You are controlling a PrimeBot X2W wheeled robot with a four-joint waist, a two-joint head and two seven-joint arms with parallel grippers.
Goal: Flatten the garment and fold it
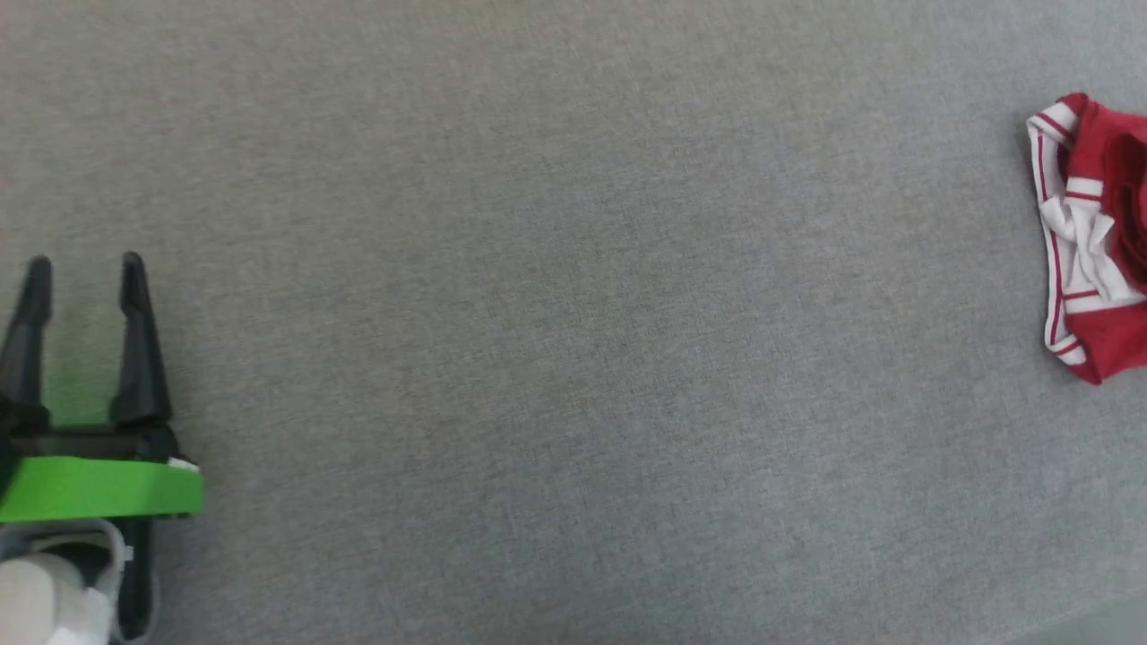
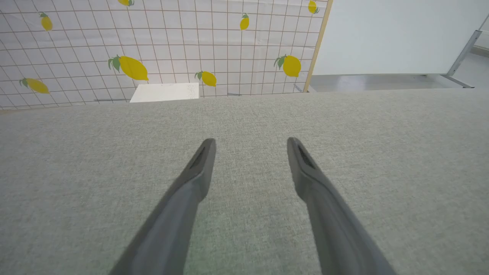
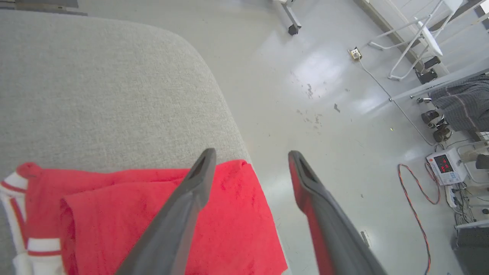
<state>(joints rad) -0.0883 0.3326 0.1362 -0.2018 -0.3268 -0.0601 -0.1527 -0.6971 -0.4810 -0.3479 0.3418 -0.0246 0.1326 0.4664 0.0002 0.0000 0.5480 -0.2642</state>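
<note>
The garment (image 1: 1089, 224), red with white striped-trim sleeves, lies bunched at the far right edge of the head view, partly cut off. In the right wrist view the garment (image 3: 95, 214) lies crumpled near the rounded corner of the grey surface (image 3: 95, 84), its red cloth reaching the edge. My right gripper (image 3: 251, 154) hovers over that edge, open, with nothing between its fingers. Far off at the lower left my left gripper (image 1: 85, 264) is open over bare grey fabric, as the left wrist view also shows for the left gripper (image 2: 251, 143).
The grey fabric surface (image 1: 573, 358) spans the head view. Past its edge is a pale floor (image 3: 324, 114) with cables and a meter with a red display (image 3: 445, 164). Beyond the far edge stand a lemon-patterned wall (image 2: 153, 46) and a white panel (image 2: 382, 34).
</note>
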